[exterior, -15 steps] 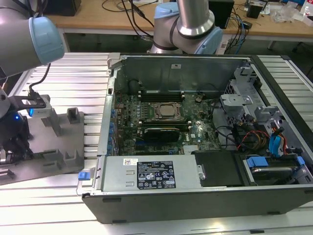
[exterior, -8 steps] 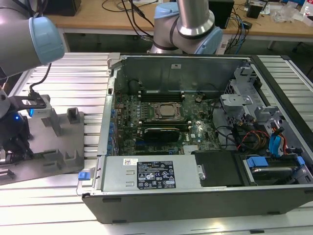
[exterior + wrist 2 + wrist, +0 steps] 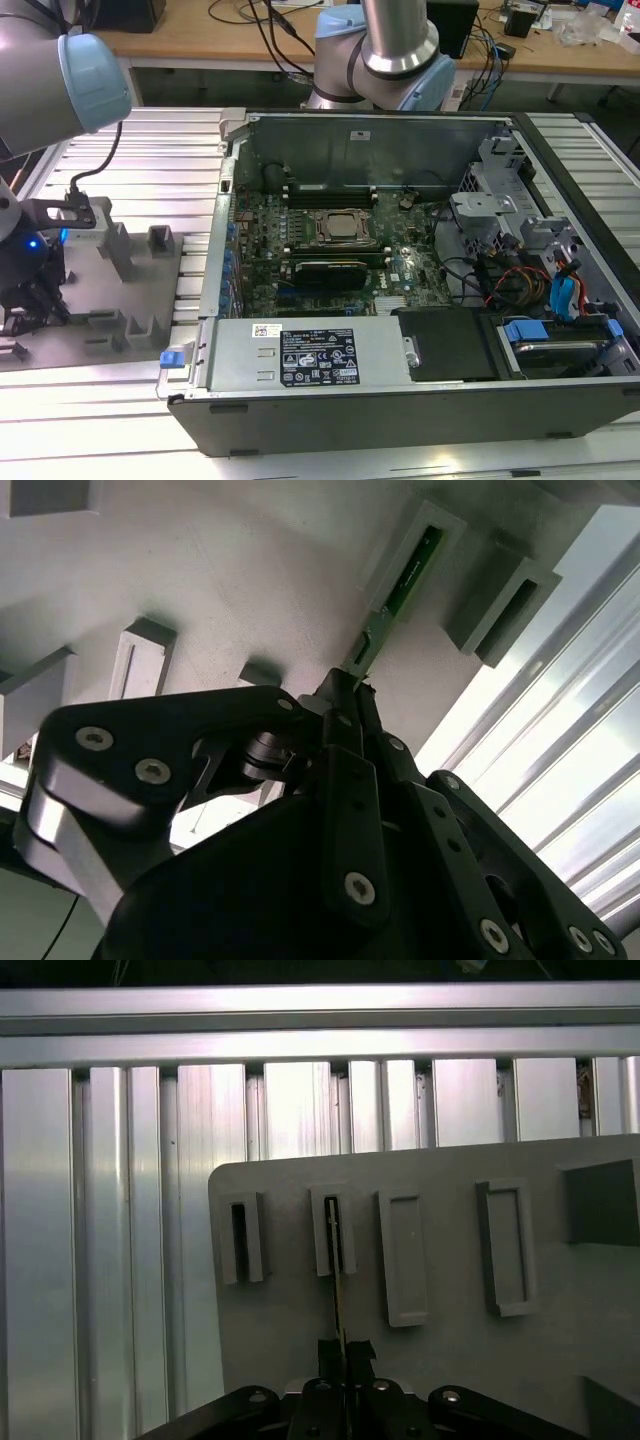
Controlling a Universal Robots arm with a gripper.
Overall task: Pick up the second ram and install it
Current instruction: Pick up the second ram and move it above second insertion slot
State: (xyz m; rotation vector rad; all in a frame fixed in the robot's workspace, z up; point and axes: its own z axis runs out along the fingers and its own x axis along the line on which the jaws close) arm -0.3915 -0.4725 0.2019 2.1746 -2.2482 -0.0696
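Gripper [image 3: 345,683]: fingers closed on one end of the second ram [image 3: 412,568], which we find seated in a slot of the grey holder plate [image 3: 450,1390], well apart from the motherboard [image 3: 330,245]. Grasp made, we judge; lift-out and installation not yet done.

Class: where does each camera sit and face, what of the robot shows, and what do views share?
Exterior view: off the arm, looking down into the computer case beside the fixture plate; arm shows.
First wrist view: on the wrist, facing the plate; gripper shows.
Second wrist view: behind the gripper, shut on the second ram.
Shared: both wrist views show gripper, ram, plate.
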